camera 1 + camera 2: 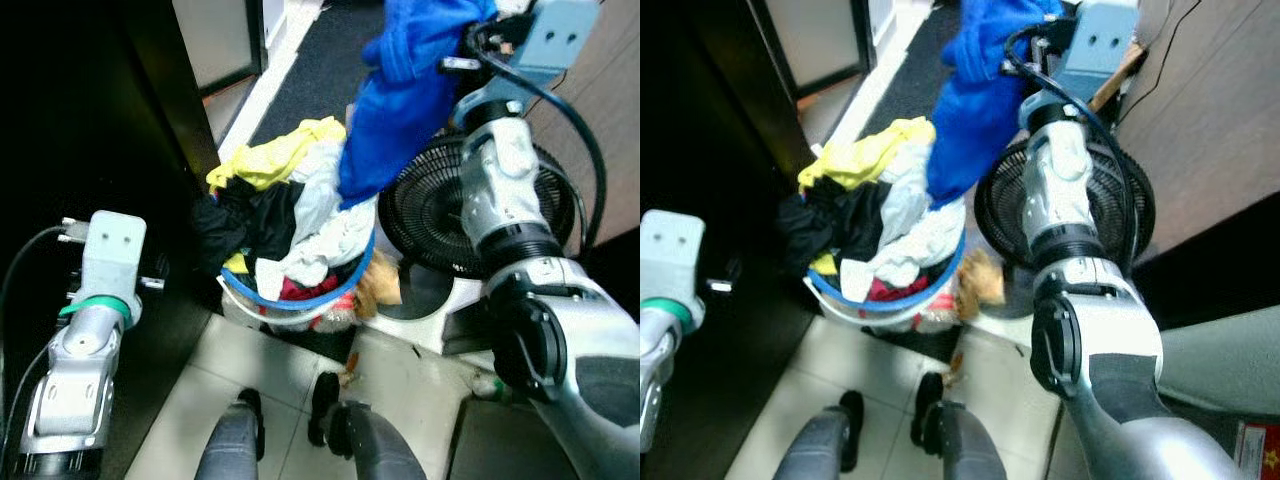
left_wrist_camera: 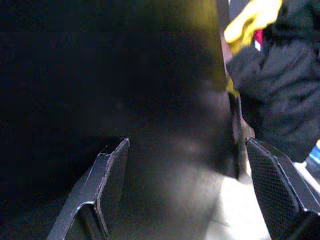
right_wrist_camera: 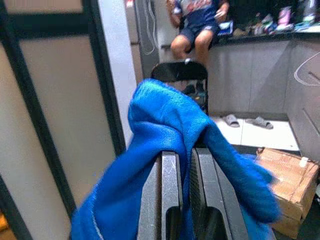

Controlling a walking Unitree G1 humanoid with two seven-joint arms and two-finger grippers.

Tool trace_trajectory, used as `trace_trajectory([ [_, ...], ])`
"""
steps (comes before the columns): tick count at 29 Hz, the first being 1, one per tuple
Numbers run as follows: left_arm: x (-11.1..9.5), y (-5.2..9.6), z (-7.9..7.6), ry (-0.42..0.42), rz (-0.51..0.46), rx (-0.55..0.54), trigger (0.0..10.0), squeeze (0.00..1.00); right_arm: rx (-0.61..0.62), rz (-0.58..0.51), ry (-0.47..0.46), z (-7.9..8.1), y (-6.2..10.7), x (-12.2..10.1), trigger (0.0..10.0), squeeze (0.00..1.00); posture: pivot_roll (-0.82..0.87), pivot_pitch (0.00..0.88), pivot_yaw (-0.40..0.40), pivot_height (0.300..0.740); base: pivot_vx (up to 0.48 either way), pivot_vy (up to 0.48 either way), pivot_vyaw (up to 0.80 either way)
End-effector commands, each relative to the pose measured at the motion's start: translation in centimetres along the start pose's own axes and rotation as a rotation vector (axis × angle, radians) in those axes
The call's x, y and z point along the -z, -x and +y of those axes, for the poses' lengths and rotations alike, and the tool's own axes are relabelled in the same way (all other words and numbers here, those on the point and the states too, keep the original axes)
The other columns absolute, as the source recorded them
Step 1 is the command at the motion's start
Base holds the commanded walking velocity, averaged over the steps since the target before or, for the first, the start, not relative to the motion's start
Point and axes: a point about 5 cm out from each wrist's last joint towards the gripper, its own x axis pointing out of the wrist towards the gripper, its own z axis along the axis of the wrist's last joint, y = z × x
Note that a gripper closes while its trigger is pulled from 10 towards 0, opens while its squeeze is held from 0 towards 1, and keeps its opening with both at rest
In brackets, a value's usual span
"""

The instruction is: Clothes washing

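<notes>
Two arms in my feed. Nearest to me, the robot's own legs over white floor tiles (image 1: 240,370). Left arm is low beside a dark cabinet side (image 1: 100,120); left gripper (image 2: 200,190) has its fingers (image 2: 107,175) spread wide with nothing between them, pointed along that dark panel. Ahead of the left gripper and off to one side I see the black garment (image 2: 280,95) and a bit of yellow cloth (image 2: 250,20) from the pile.

Further out: blue-rimmed laundry basket (image 1: 300,300) on the floor, heaped with mixed clothes, namely yellow garment (image 1: 275,155) on top, black garment to its left, white and pale pieces (image 1: 320,235) in the middle, something red low down. A black floor fan (image 1: 450,215) on a white base stands just beside the basket, on its right.

Right arm is raised above the basket and fan. Right gripper (image 3: 185,165) is clamped on a blue towel (image 1: 410,90); fingers pressed together, cloth folded over the tips and hanging below the gripper, lower end reaching the top of the pile.

Beyond the right gripper: a panelled partition (image 3: 55,110), a dark chair (image 3: 180,75), a seated person (image 3: 200,25), slippers (image 3: 245,120) on the floor, a cardboard box (image 3: 285,175).
</notes>
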Motion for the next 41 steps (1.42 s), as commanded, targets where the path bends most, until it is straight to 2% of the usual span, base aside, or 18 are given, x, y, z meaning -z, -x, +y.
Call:
trace_trajectory([
  [1,0.5,-0.4,0.5,-0.014,0.007,-0.023,10.0,0.00,0.022,-0.151,0.007,-0.9,-0.4,-2.7,10.0,0.00,0.15,0.091,0.047,0.740,0.000,0.000,0.00],
  [3,0.0,-1.0,0.3,-0.010,-0.017,-0.011,10.0,0.00,-0.003,-0.245,0.029,-0.7,-0.1,-4.5,10.0,0.00,0.15,0.078,0.047,0.740,0.000,0.000,0.00],
  [5,-0.4,-1.1,0.0,0.001,-0.034,0.001,10.0,0.00,-0.021,-0.285,0.047,-0.5,0.5,-5.3,10.0,0.00,0.14,0.064,0.048,0.740,0.000,0.000,0.00],
  [6,-0.4,-1.1,0.0,0.001,-0.034,0.001,10.0,0.00,-0.021,-0.285,0.047,-0.5,0.5,-5.3,10.0,0.00,0.14,0.064,0.048,0.740,0.000,0.000,0.00],
  [8,-1.2,-1.3,-0.3,0.017,-0.066,0.018,10.0,0.00,-0.033,-0.325,0.070,-0.4,1.5,-6.4,10.0,0.00,0.13,0.048,0.047,0.740,0.000,0.000,0.00],
  [10,-1.2,-1.3,-0.3,0.017,-0.066,0.018,10.0,0.00,-0.033,-0.325,0.070,-0.4,1.5,-6.4,10.0,0.00,0.13,0.048,0.047,0.740,0.000,0.000,0.00],
  [13,-2.6,-1.7,-0.6,0.048,-0.115,0.033,10.0,0.00,-0.041,-0.336,0.122,-0.2,2.9,-6.9,10.0,0.00,0.12,0.036,0.042,0.740,0.000,0.000,0.00],
  [14,-2.6,-1.7,-0.6,0.048,-0.115,0.033,10.0,0.00,-0.041,-0.336,0.122,-0.2,2.9,-6.9,10.0,0.00,0.12,0.036,0.042,0.740,0.000,0.000,0.00],
  [15,-4.6,-1.5,-1.2,0.090,-0.196,0.065,10.0,0.00,-0.060,-0.192,0.210,-0.1,4.8,-3.4,10.0,0.00,0.10,0.023,0.027,0.740,0.000,0.000,0.00],
  [16,-4.6,-1.5,-1.2,0.090,-0.196,0.065,10.0,0.00,-0.060,-0.192,0.210,-0.1,4.8,-3.4,10.0,0.00,0.10,0.023,0.027,0.740,0.000,0.000,0.00],
  [17,-5.3,-1.4,-1.4,0.105,-0.227,0.077,10.0,0.00,-0.071,-0.135,0.247,0.0,5.7,-2.1,10.0,0.00,0.10,0.023,0.027,0.740,0.000,0.000,0.00],
  [19,-6.9,-0.9,-2.0,0.140,-0.299,0.109,10.0,0.00,-0.091,0.001,0.261,0.3,8.1,1.0,10.0,0.00,0.09,0.015,0.011,0.740,0.000,0.000,0.00],
  [20,-7.5,-0.6,-2.2,0.150,-0.328,0.122,10.0,0.00,-0.098,0.046,0.252,0.5,9.1,1.9,10.0,0.00,0.09,0.015,0.010,0.740,0.000,0.000,0.00],
  [21,-7.5,-0.6,-2.2,0.150,-0.328,0.122,10.0,0.00,-0.098,0.046,0.252,0.5,9.1,1.9,10.0,0.00,0.09,0.015,0.010,0.740,0.000,0.000,0.00],
  [24,-9.0,0.1,-2.8,0.177,-0.391,0.146,10.0,0.00,-0.108,0.139,0.229,1.4,11.0,3.3,10.0,0.00,0.08,0.005,-0.003,0.740,0.000,0.000,0.00],
  [30,-9.4,0.1,-3.2,0.196,-0.409,0.148,10.0,0.00,-0.105,0.175,0.204,1.9,11.3,3.4,10.0,0.00,0.07,0.000,-0.014,0.740,0.000,0.000,-0.08],
  [41,-10.0,0.3,-3.6,0.224,-0.420,0.151,10.0,0.00,-0.093,0.179,0.171,2.2,10.5,3.0,10.0,0.00,0.07,0.000,-0.028,0.740,0.000,0.000,-0.80],
])
